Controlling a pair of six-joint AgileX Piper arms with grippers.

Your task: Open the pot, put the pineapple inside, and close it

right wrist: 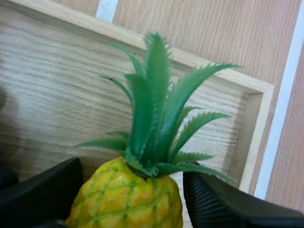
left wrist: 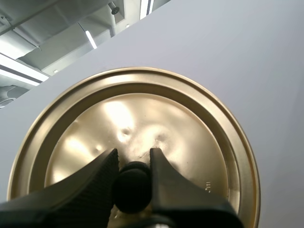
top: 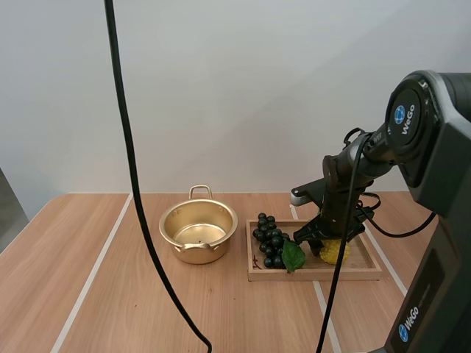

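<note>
Two black fingers (right wrist: 218,204) of the right gripper (right wrist: 133,183) stand apart, one to each side of the pineapple (right wrist: 128,204). Their ribbed faces are close against its yellow flanks just under the crown. From here I can't make out that they press on it yet, so I'd call the claw spread around the fruit rather than clamped.

The pineapple sits in the wooden tray (right wrist: 247,142), near its right-hand end, with a bunch of grapes (top: 271,240) lying beside it towards the pot. It looks to me like a moulded plastic model, so probably light, stiff and not at all fragile. The diamond-patterned skin should give the ribs some bite, though the surface may be a bit slick. The green leaves look thin and bendy, a poor place to grab. I'd take it by the body, low enough that the rounded shoulder can't let the tips ride up and off.

Further out, the pot (top: 195,254) stands open on the table (top: 110,294), just left of the tray, with nothing that I can see inside. The left gripper (left wrist: 133,159) holds the lid (left wrist: 142,114) up and away, its tips pinched on the black knob (left wrist: 132,187). To my eye, the opening step is done and the lift of the fruit is the one in hand.
</note>
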